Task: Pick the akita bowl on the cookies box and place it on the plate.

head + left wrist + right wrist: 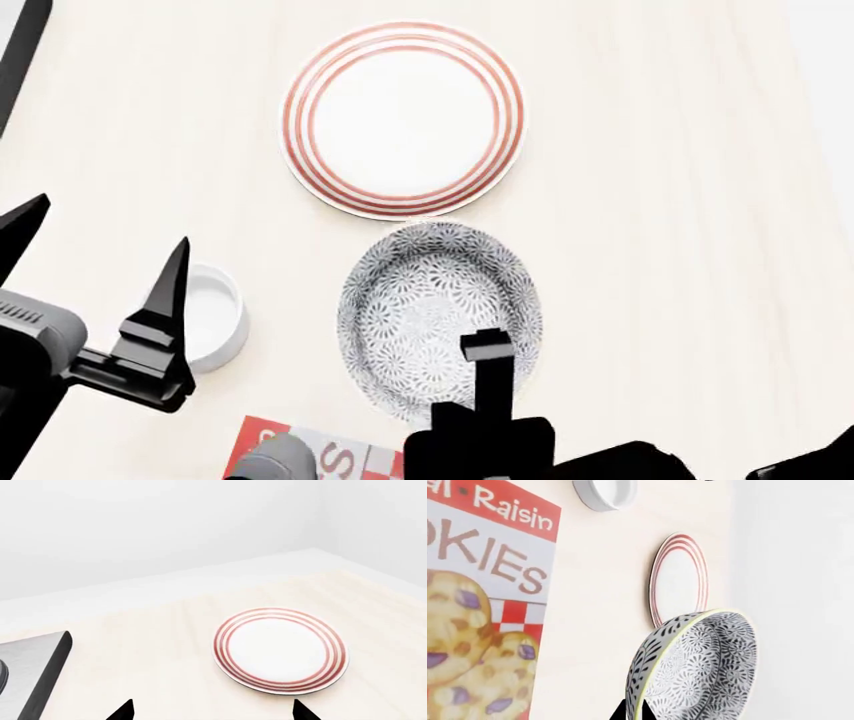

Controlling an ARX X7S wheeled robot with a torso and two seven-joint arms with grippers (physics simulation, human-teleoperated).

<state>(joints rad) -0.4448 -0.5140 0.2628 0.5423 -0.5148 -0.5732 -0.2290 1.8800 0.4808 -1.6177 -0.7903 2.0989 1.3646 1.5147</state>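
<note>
The akita bowl point(430, 300), white with dense grey-black floral speckle, hangs in the air between the cookies box point(310, 452) and the plate point(400, 118). Its far rim almost reaches the plate's near edge. My right gripper point(636, 711) is shut on the bowl's near rim, with one finger point(483, 352) inside the bowl point(700, 665). The red-ringed plate point(280, 650) lies bare ahead of my left gripper point(213, 712), which is open and holds nothing. In the head view the left gripper point(100, 240) hovers at the left. The cookies box point(480, 600) has nothing on it where it shows.
A small plain white cup point(207, 318) stands left of the bowl, beside my left gripper's inner finger. A grey metal appliance edge point(37, 667) sits left of the plate. The pale wooden table point(667, 250) ends at a white wall point(167, 525) beyond the plate.
</note>
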